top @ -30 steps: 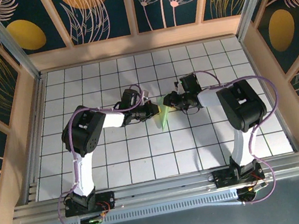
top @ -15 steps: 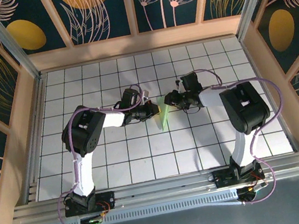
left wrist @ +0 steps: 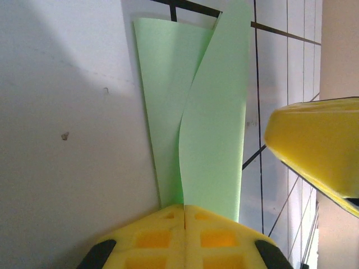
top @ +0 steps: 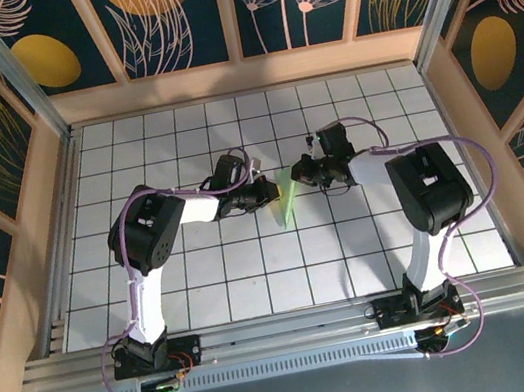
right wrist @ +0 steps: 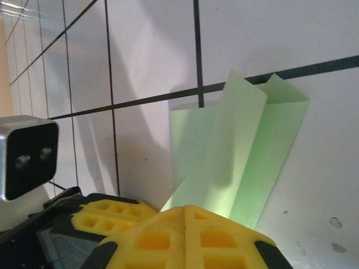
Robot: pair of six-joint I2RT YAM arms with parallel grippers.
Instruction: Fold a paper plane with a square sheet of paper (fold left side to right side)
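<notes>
Around the left gripper (left wrist: 184, 208): white grid table (top: 209, 297). The right gripper (top: 295, 172), pads pressed together, sits just across from it, one yellow finger crowding my left wrist view. The left gripper is likewise closed. The paper plane (left wrist: 213, 129) starts at its tips, one flap lifted. Pinched or only touching, I cannot tell.
</notes>
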